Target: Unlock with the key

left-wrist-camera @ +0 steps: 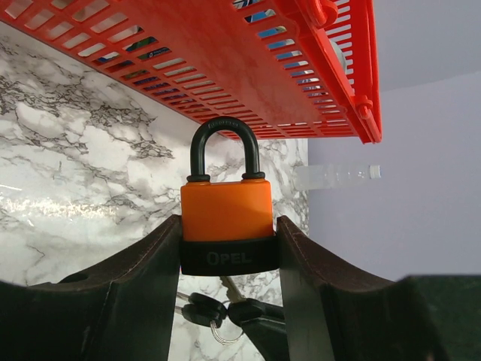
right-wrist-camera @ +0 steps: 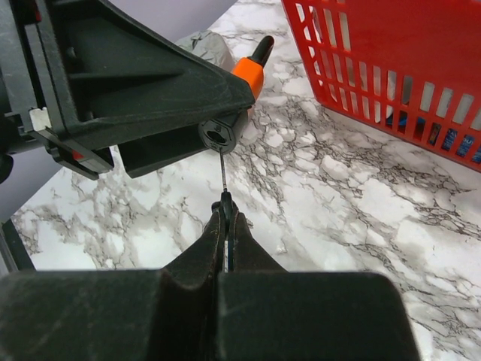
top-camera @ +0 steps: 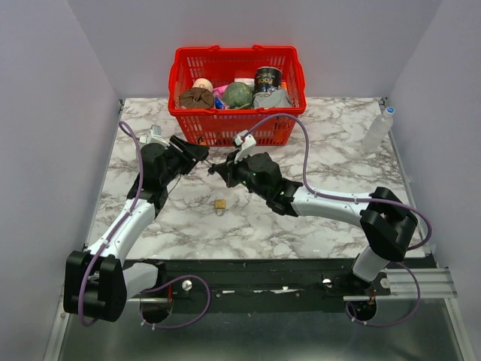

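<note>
Two arms reach over the marble table (top-camera: 338, 165), their claws meeting just in front of the one red basket (top-camera: 225, 128). The left gripper (left-wrist-camera: 227, 239) stands part-way open, its two fingers (left-wrist-camera: 143, 271) clamped against the sides of one orange-and-black padlock (left-wrist-camera: 227, 210); the padlock sits upright in the left wrist view, black shackle on top and closed, black base band between the fingers. The right gripper (right-wrist-camera: 225, 219) is pinched fully closed on the one key (right-wrist-camera: 224, 177); the key's black head sits between the fingertips and its thin metal blade runs straight to the round keyhole face (right-wrist-camera: 219, 134) on the padlock's underside, the tip touching it; how deep it sits cannot be told. Below the padlock in the left wrist view, dark shapes and one small wire ring (left-wrist-camera: 222, 336) show. A second padlock, the small brass padlock (top-camera: 220, 204), lies alone on the table nearer the arm bases; one clear bottle (top-camera: 378, 131) stands by the right wall; the basket holds several items.
</note>
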You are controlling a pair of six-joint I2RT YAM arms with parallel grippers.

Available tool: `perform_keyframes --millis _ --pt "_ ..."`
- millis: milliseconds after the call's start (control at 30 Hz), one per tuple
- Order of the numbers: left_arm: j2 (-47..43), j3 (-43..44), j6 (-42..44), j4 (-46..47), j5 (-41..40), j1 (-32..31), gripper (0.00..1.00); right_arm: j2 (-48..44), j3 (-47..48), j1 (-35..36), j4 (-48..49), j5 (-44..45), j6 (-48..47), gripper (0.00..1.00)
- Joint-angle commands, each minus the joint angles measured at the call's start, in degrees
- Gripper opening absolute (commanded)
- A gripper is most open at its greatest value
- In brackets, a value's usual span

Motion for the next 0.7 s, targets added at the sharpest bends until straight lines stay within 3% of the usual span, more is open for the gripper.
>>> perform_keyframes --millis 0,667 --pt "-0.33 -0.05 -0.67 3.66 1.25 0.46 0.0 1.37 2.16 0.33 -0.42 2.21 -0.25 0.01" --pt "-0.15 -0.31 -0.67 3.74 1.25 0.46 0.0 -1.62 0.84 1.47 1.16 3.97 -2.97 0.01"
